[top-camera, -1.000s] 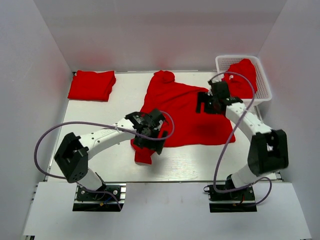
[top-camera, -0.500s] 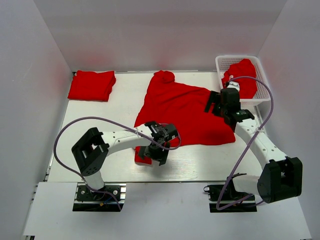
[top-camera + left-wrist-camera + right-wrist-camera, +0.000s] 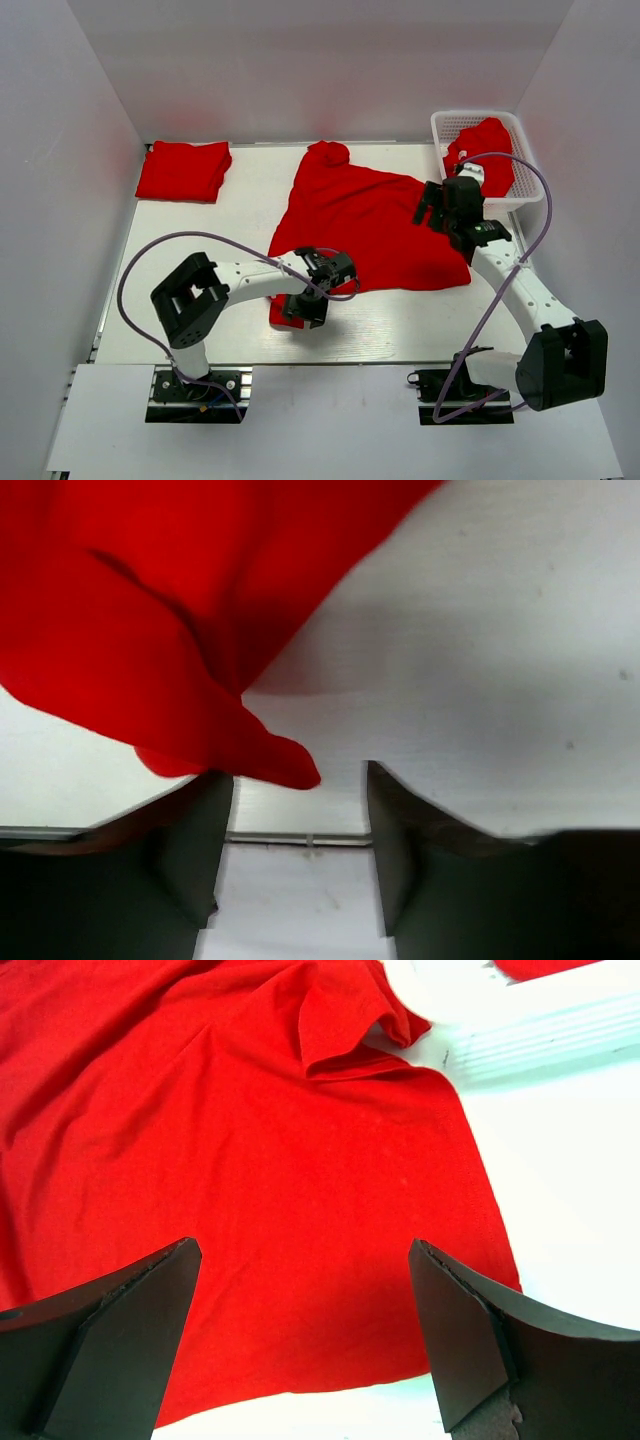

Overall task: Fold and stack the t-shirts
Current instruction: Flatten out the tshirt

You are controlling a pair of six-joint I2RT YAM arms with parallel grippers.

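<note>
One red t-shirt [image 3: 370, 220] lies spread and rumpled mid-table. My left gripper [image 3: 308, 306] is open at its near-left corner, where a sleeve [image 3: 285, 310] sticks out. In the left wrist view the cloth [image 3: 140, 620] hangs at upper left and its tip [image 3: 290, 768] touches the left finger; nothing is gripped between the fingers of the left gripper [image 3: 300, 780]. My right gripper [image 3: 442, 204] is open above the shirt's right edge; in the right wrist view the right gripper [image 3: 300, 1250] is wide open over flat cloth [image 3: 250, 1160]. A folded red t-shirt [image 3: 183, 170] lies at the back left.
A white lattice basket [image 3: 525, 165] at the back right holds another red t-shirt [image 3: 485, 150]; its rim [image 3: 520, 1010] shows in the right wrist view. White walls enclose the table. The table's near edge [image 3: 300, 837] runs just below the left fingers.
My left gripper has moved toward the near edge, off the shirt's body to its near-left sleeve corner. My right arm has swung right and its gripper shifted to the shirt's right edge.
</note>
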